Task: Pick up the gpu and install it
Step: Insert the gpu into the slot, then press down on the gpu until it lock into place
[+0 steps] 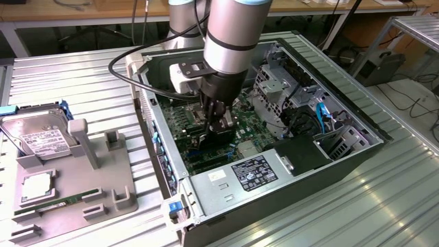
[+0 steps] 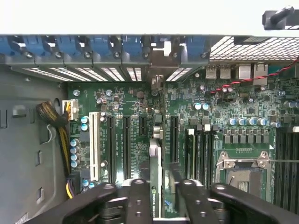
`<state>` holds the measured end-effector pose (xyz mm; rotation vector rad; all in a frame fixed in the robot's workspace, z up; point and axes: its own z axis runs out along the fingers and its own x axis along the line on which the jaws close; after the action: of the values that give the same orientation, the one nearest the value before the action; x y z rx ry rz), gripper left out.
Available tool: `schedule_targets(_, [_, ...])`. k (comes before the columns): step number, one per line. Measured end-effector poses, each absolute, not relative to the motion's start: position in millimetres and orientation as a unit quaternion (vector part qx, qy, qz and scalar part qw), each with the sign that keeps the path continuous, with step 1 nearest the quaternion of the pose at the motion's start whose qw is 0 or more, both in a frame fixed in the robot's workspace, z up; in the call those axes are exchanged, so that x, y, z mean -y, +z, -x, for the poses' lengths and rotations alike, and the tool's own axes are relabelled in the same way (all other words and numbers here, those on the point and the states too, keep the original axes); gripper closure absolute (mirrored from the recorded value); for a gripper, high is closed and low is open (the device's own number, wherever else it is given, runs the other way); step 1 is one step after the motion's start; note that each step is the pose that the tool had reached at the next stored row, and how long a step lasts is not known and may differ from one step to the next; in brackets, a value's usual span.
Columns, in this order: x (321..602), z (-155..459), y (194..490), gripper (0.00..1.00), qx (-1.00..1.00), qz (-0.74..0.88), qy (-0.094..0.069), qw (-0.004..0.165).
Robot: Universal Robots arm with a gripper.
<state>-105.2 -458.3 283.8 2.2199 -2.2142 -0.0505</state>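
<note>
Grey ribbed metal counter [image 1: 82, 77] carries open PC case [image 1: 357, 139] lying on its side.

Ext. view: arm reaches down into case; end effector [image 1: 218, 123] sits low over motherboard [image 1: 175, 121], closing on gpu [image 1: 221, 138], a dark card standing edge-down at board. On ext. view's left, grey fixture tray [image 1: 103, 180] holds hard drive [image 1: 38, 136] w/ white label, CPU [image 1: 38, 188], green RAM stick [image 1: 58, 203]. PSU [image 1: 254, 172] at near end of case.

Wrist view: end effector [image 2: 156, 196] fingers [image 2: 138, 198] closing on gpu [image 2: 155, 172] edge-on between them, narrow gap. Card runs toward rear bracket slots [image 2: 131, 72], lined up betw. PCIe slots [image 2: 126, 144]. CPU socket [image 2: 243, 175] beside.
</note>
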Motion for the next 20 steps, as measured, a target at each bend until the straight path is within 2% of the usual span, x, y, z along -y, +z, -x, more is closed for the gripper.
schedule_targets(1, [457.7, 105.9, 283.8, 0.81, 0.706, -0.708, -0.016, 0.003])
schedule_targets(2, [456.9, 106.9, 283.7, 0.81, 0.706, -0.708, -0.016, 0.003])
schedule_targets(3, [455.8, 108.0, 283.4, 0.87, 0.706, -0.708, -0.016, 0.003])
schedule_targets(5, [454.4, 109.6, 281.7, 0.89, 0.706, -0.708, -0.016, 0.003])
schedule_targets(20, [453.0, 113.5, 269.3, 0.89, 0.703, -0.711, -0.014, 0.002])
